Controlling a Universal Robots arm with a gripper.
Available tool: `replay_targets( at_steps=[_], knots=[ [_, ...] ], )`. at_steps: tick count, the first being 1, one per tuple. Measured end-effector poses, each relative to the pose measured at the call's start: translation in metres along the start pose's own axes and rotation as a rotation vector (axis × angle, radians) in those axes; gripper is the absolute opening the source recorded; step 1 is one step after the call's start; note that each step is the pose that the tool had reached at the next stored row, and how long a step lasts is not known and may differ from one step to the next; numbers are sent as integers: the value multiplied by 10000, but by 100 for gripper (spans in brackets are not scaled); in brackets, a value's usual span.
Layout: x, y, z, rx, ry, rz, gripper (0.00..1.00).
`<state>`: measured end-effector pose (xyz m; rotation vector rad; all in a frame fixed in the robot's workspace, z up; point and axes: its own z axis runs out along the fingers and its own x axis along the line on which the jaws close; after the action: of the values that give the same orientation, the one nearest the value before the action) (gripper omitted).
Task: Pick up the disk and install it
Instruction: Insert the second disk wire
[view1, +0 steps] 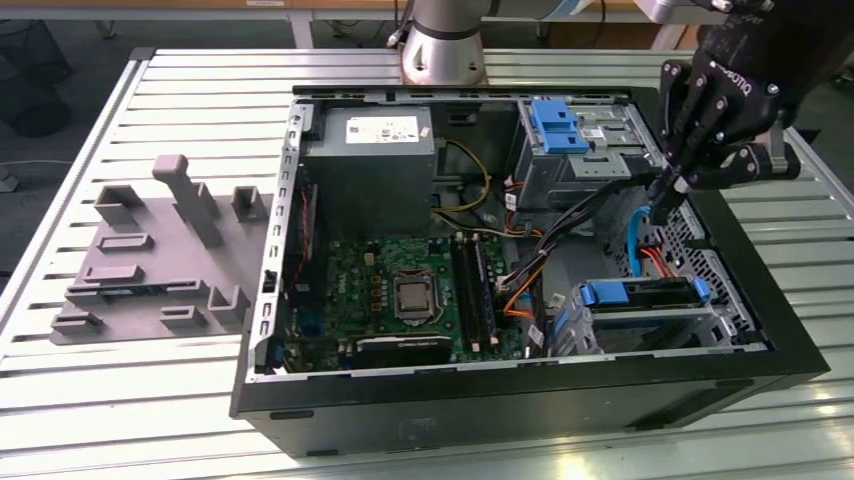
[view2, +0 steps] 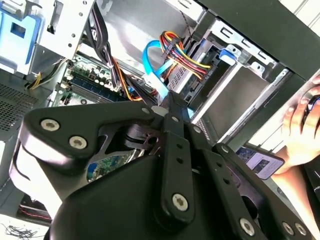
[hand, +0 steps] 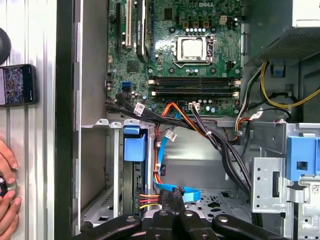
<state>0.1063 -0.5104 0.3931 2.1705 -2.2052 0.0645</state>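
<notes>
The gripper (view1: 663, 200) hangs inside the open computer case (view1: 534, 400), its fingers drawn together with nothing between them, tips close to the blue data cable (hand: 175, 192) and the bundle of coloured power wires (view2: 182, 50). The disk (view1: 641, 300) sits in its blue carrier in the lower drive bay, near the case's front corner. Beyond the cables lies the green motherboard (hand: 185, 50). Outside the case wall, a person's hand (view2: 300, 135) rests beside a phone (hand: 17, 85).
</notes>
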Motion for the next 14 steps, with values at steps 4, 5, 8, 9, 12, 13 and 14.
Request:
replay_targets(
  at_steps=[4, 5, 8, 9, 12, 13, 14],
  knots=[
    [-47, 1, 4, 2, 132, 2, 17],
    [-55, 1, 8, 3, 169, 3, 17],
    [-70, 1, 21, 7, 408, 4, 18],
    [-73, 1, 27, 8, 490, 5, 25],
    [-79, 1, 53, 10, 671, 6, 25],
    [-81, 1, 62, 11, 702, 7, 25],
    [-82, 1, 72, 11, 724, 9, 25]
  ],
)
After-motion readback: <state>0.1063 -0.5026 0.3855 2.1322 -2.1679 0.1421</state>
